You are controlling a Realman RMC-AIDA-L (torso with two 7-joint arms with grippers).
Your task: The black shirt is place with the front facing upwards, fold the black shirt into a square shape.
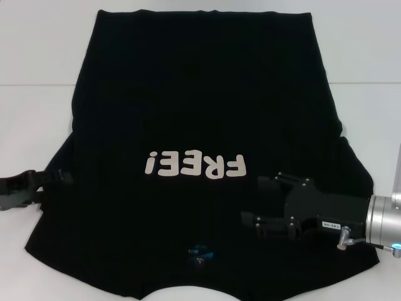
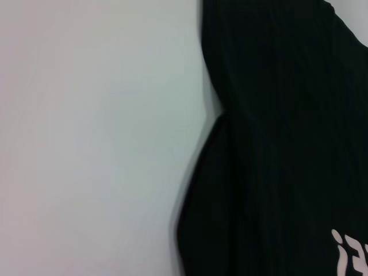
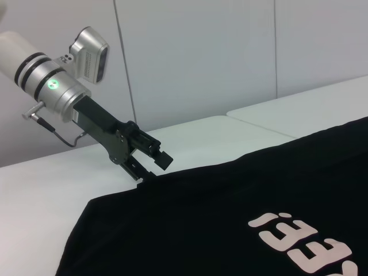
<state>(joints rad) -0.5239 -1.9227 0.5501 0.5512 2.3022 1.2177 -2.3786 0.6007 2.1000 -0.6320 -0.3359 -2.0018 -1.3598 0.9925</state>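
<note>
Head view: soft, flat black shirt (image 1: 200,94), blocky off-white lettering (image 1: 194,165).

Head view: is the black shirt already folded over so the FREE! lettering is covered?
No. The black shirt lies spread flat, front up, with the off-white FREE! lettering fully exposed.

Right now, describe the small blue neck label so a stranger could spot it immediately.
Start from the black shirt spread over the white table, then find its off-white "FREE!" lettering. Nearer the robot, just above the curved neckline, sits the small blue neck label, left of the right gripper. It is the only blue mark on the dark fabric.
</note>
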